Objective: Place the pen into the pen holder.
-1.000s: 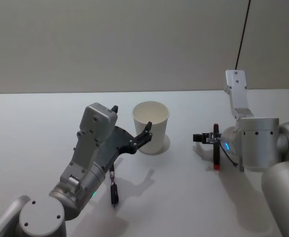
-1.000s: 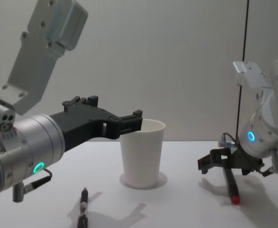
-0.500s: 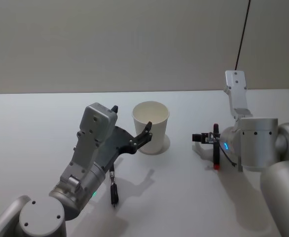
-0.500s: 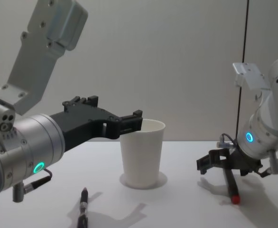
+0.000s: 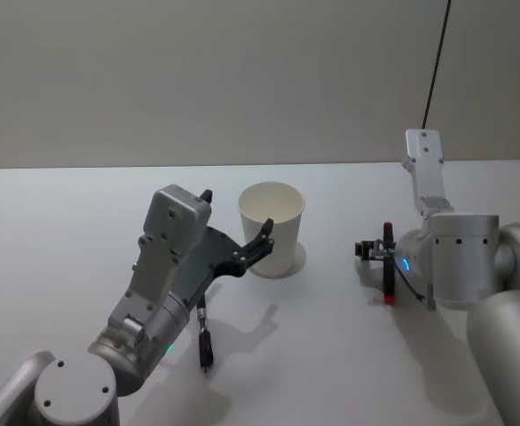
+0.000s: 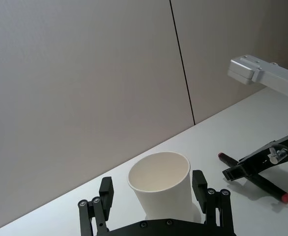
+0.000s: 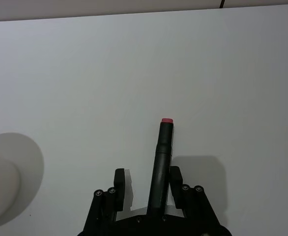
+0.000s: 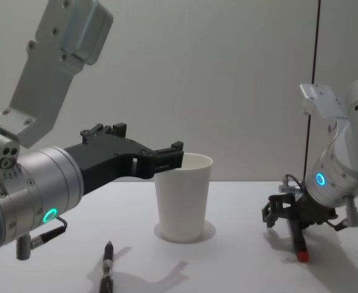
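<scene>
Plain grey wall (image 5: 198, 71) behind, a thin dark cable (image 5: 435, 62) running down it at upper right of the head view. Everything sits on a white table (image 5: 65, 231).

Lower left of the head view: we see the left arm reaching in toward the middle. The left gripper (image 5: 236, 213) is spread wide and grips nothing. Its black fingers (image 6: 106, 187) stand either side of the pen holder's upper part, and the left wrist view shows a gap on each side. Beneath the arm, a second pen (image 5: 205, 342), black with a silvery band around its middle, lies flat on the table near the bottom of the frame, apart from the cup.

Centre, a little left: the pen holder (image 5: 273, 235), a white paper cup, stands upright with its mouth open.

Right of centre: the right gripper (image 7: 147, 174) is low at the table, well apart from the cup. The red-tipped pen (image 7: 162, 152) lies flat between its fingers (image 7: 175, 174). In the right wrist view we note one finger against the barrel and a clear gap on the other side, so the jaws are narrowed around the pen but not clamped. The red end points away from the wrist.
</scene>
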Motion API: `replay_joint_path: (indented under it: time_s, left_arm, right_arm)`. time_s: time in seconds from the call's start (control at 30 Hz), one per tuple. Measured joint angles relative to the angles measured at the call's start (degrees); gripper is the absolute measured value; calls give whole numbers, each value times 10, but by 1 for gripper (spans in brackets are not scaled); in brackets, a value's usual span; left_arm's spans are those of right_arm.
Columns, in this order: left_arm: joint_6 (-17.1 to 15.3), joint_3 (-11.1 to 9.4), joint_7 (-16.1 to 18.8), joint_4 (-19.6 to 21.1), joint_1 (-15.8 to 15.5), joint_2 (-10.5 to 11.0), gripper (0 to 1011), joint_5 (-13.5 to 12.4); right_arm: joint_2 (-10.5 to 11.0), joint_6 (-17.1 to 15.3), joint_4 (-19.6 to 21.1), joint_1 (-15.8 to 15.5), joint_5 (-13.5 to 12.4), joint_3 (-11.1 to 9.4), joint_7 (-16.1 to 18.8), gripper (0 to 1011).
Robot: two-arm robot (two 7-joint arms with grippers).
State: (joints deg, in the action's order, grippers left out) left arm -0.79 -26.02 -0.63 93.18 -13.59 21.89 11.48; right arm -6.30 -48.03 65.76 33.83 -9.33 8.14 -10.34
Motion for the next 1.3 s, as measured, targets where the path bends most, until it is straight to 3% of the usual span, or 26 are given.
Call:
replay_joint_path:
  time_s: [0.47,0.93,1.3]
  left_arm:
    - [0,0,0,0,0,0,1001,0]
    - [0,0,0,0,0,0,1001,0]
    - [0,0,0,0,0,0,1001,0]
  right_arm:
    - [-2,2,-12,5,3,-7,-4,180]
    - [-4,11,-20,8,12,-13,-4,177]
    - [-2,37,-1,-1,29,-13,11,177]
